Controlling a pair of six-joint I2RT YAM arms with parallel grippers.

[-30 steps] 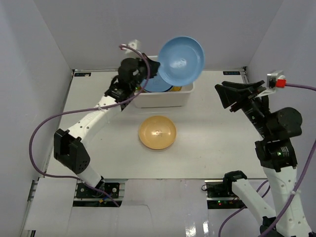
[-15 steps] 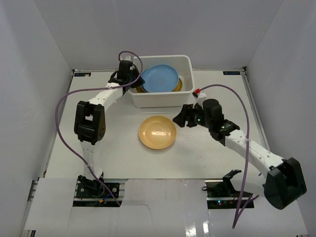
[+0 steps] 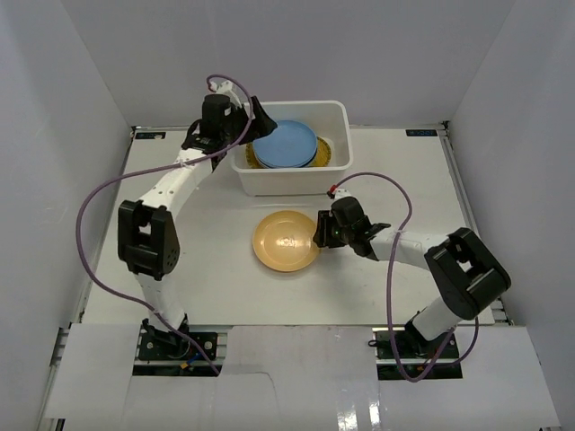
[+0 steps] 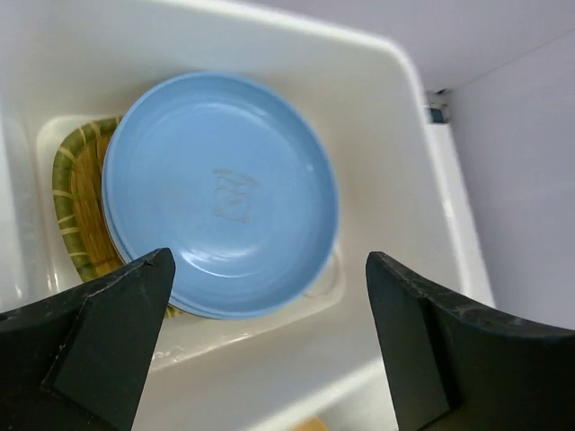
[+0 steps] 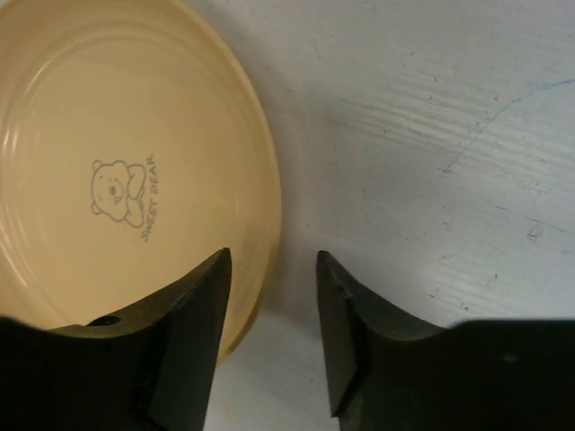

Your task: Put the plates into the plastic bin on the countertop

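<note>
A blue plate [image 3: 285, 144] lies flat in the white plastic bin [image 3: 289, 184], on top of a yellow woven plate [image 3: 334, 154]. My left gripper [image 3: 256, 126] hovers over the bin's left side, open and empty. In the left wrist view the blue plate [image 4: 220, 193] lies beyond my left gripper [image 4: 269, 305], covering most of the woven plate [image 4: 76, 197]. A yellow-orange plate [image 3: 286, 241] sits on the countertop [image 3: 404, 180]. My right gripper [image 3: 321, 230] is at its right rim. In the right wrist view the right gripper [image 5: 269, 269] is open, one finger over the plate [image 5: 117, 171], the other over the table.
White walls enclose the table on three sides. The bin stands at the back centre against the far wall. Dark rails [image 3: 463, 206] run along the table's side edges. The purple cables [image 3: 90, 224] of both arms loop over the surface.
The left gripper has let go of the blue plate, which now lies flat in the bin, and stands open. The right arm has swung in to the yellow-orange plate's right rim.
</note>
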